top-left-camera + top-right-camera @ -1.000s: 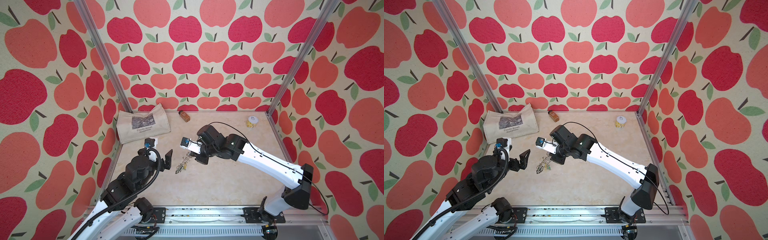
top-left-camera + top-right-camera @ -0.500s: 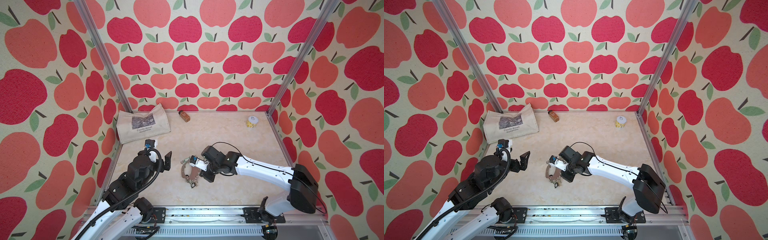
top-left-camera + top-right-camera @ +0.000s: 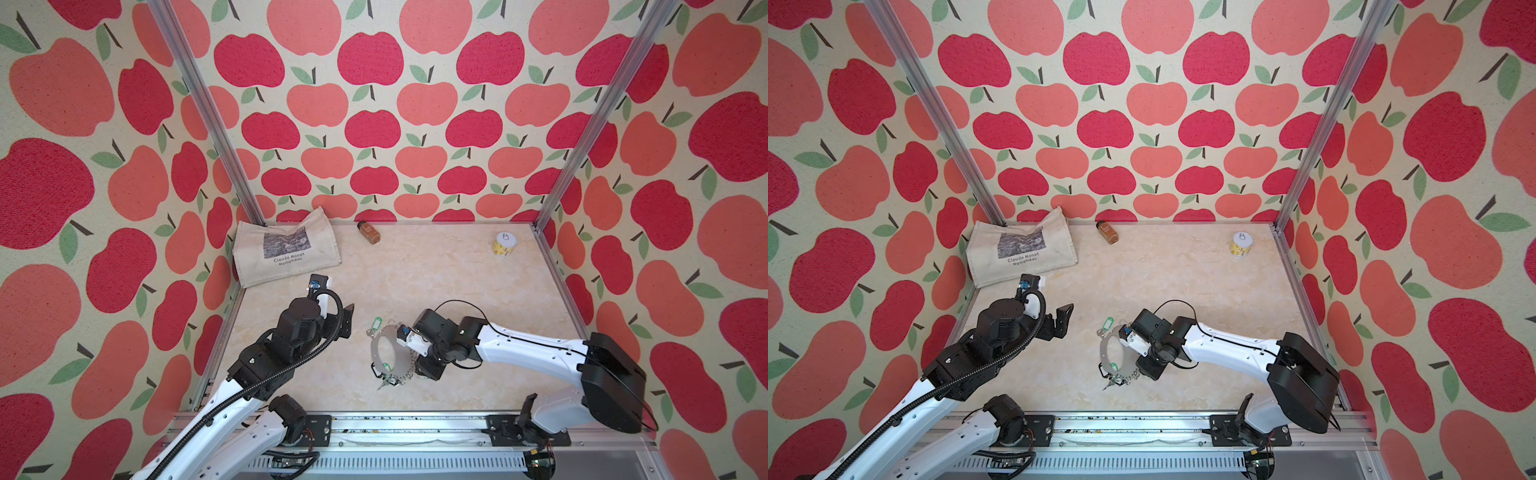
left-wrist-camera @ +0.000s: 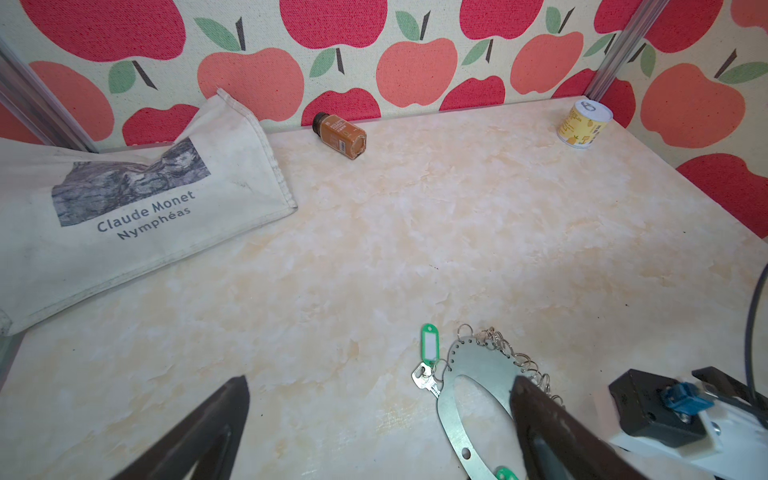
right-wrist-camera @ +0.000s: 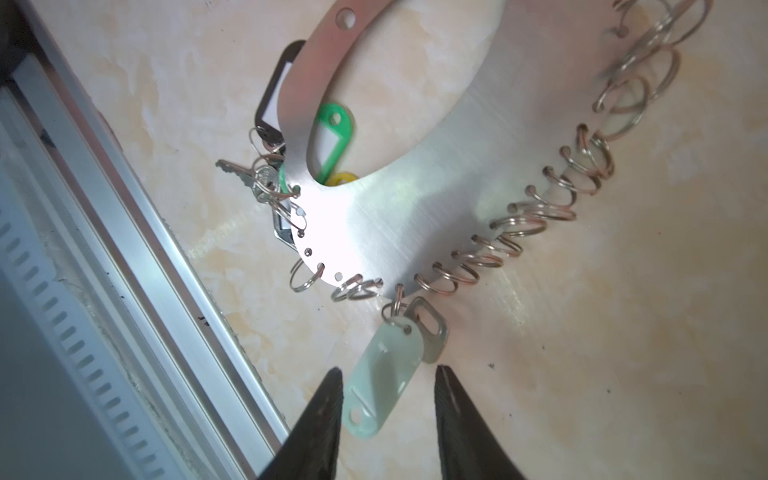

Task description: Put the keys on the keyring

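Observation:
The keyring (image 5: 415, 199) lies flat on the table, a grey metal oval plate (image 3: 402, 360) (image 3: 1128, 360) edged with small split rings. The keys (image 5: 384, 374), a silvery key with a pale mint tag, hang from one of those rings and rest on the table. My right gripper (image 5: 388, 369) (image 3: 424, 370) is open, its fingers either side of the mint tag with a gap showing. My left gripper (image 4: 379, 380) (image 3: 1061, 322) stands open and empty just left of the plate (image 4: 478, 361).
Bright green tagged keys (image 4: 430, 345) (image 5: 332, 137), a black fob (image 5: 274, 95) and a yellow tag hang on the plate too. A tote bag (image 3: 286, 251), a brown bottle (image 3: 369, 232) and a small can (image 3: 505, 245) sit at the back. The front rail (image 5: 124, 208) runs close by.
My right arm has come down toward the front with the keyring, which now lies on the table. Its jaws have opened off the mint tag. The left arm has barely moved.

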Robot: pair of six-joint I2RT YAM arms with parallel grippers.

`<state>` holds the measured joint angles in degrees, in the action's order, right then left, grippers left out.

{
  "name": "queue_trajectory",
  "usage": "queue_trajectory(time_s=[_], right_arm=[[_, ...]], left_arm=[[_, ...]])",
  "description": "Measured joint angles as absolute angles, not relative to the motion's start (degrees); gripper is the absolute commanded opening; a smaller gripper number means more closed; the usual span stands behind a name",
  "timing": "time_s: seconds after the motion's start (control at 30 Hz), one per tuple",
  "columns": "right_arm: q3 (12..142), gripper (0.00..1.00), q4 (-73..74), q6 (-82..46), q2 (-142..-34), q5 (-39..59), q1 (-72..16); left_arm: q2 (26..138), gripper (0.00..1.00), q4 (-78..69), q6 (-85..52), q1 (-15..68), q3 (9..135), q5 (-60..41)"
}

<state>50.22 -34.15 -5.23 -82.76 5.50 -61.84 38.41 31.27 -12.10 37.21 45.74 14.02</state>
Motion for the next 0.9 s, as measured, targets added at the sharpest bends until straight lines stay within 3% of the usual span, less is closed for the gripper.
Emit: queue_trajectory(time_s=[0.5,0.83,0.9], right_arm=[[48.18,0.73,-35.16,-9.13,-73.63,0.38,-56.07],[46.33,0.9,-25.74,-6.68,-60.95,-1.23,-40.16],[45.54,0.99,-23.51,-5.39,-59.22,-1.76,-36.45]], left_arm=[[37.78,0.99,27.53,-10.35,30.61,42.04,12.71],[37.12,0.99,11.31,-1.89,21.08,31.07,13.23],[38.24,0.99,7.03,-0.58,18.28,28.88,12.34]])
